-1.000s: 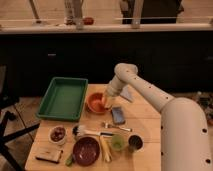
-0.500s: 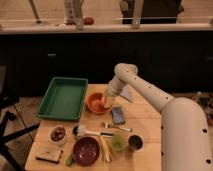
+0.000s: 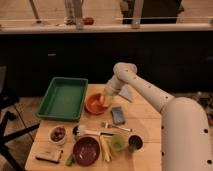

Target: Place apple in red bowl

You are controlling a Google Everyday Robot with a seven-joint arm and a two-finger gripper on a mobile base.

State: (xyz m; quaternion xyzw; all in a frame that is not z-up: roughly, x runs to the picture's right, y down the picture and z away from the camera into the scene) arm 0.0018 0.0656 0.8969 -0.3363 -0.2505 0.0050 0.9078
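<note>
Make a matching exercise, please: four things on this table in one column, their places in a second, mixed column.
Things:
1. hand
2. green tray
3. white bowl
4. metal cup

Places:
A. front right of the table
B. over the red bowl's right rim
C. back left of the table
D. front left, beside the maroon bowl

Pairs: 1-B, 2-C, 3-D, 4-A

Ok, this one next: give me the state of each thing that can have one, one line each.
gripper: lowered over the red bowl's right side
red bowl: upright on the table, right of the tray
apple: not visible apart from the gripper
green tray: empty, flat
maroon bowl: upright, empty
small white bowl: holds dark reddish contents
metal cup: upright
</note>
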